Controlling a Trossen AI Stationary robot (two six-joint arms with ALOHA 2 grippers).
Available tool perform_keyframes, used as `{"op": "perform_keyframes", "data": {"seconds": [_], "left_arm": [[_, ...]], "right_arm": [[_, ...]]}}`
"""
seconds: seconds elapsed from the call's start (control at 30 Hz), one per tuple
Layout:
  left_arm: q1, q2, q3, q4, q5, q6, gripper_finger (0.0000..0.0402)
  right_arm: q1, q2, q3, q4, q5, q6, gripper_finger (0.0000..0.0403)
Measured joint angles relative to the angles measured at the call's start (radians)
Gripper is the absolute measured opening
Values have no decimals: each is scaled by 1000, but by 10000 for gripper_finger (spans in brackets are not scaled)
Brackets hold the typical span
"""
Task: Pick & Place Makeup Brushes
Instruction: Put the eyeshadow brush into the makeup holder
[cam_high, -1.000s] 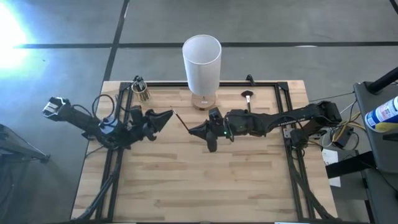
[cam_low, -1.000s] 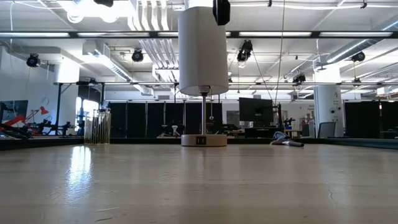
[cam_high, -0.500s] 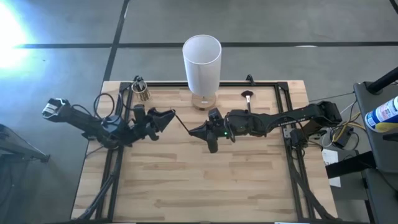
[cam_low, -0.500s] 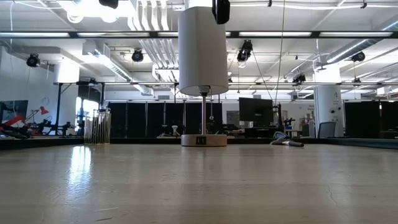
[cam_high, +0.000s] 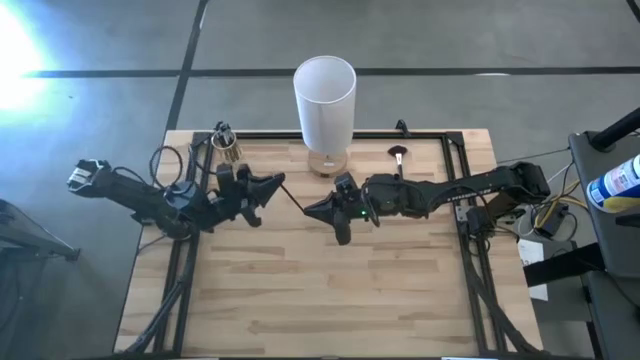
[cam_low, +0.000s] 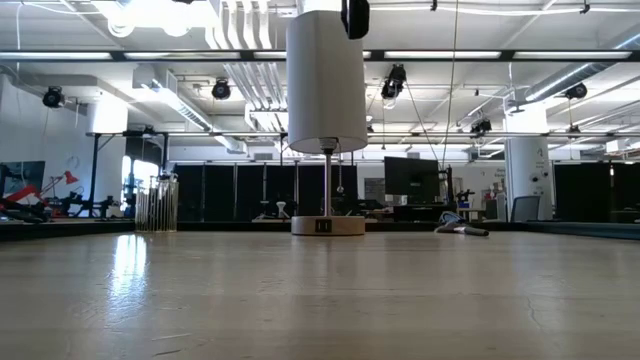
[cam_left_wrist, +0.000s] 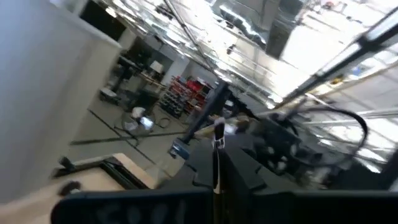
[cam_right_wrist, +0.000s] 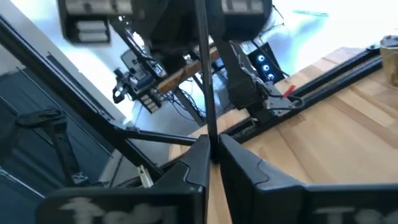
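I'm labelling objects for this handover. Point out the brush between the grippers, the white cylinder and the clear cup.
brush (cam_high: 293, 197), high view, mid-handle.
white cylinder (cam_high: 324, 108), high view, side wall.
clear cup (cam_high: 231, 151), high view, its body.

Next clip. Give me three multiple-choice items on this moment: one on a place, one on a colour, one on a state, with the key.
1. Where on the pale wooden table does the small clear cup holding brushes stand?
A. far-left corner
B. near-right corner
C. centre

2. What colour is the tall cylinder on the round wooden base?
A. red
B. white
C. black

3. How is the thin dark makeup brush between the two arms placed?
A. lying flat on the table
B. standing in the cup
C. gripped above the table by both the left gripper and the right gripper

Key:
1 A, the high view shows the cup by the far-left corner of the frame.
2 B, it is white in the high and low views.
3 C, each wrist view shows its jaws closed on the stick.
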Motion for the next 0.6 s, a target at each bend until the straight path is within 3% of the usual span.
{"op": "perform_keyframes", "data": {"seconds": [0.1, 0.27, 0.47, 0.6], "left_arm": [[32, -31, 30, -109, -38, 14, 10], [162, -73, 43, -319, -8, -39, 9], [458, -41, 28, -431, 192, -112, 9], [671, 30, 29, -450, 257, -100, 9]], "right_arm": [[-6, -15, -1, -39, -3, -8, 51], [-32, -73, -7, -163, 5, -62, 70], [-44, -168, -50, -225, 68, -143, 33], [-76, -244, -118, -237, 79, -168, 10]]}}
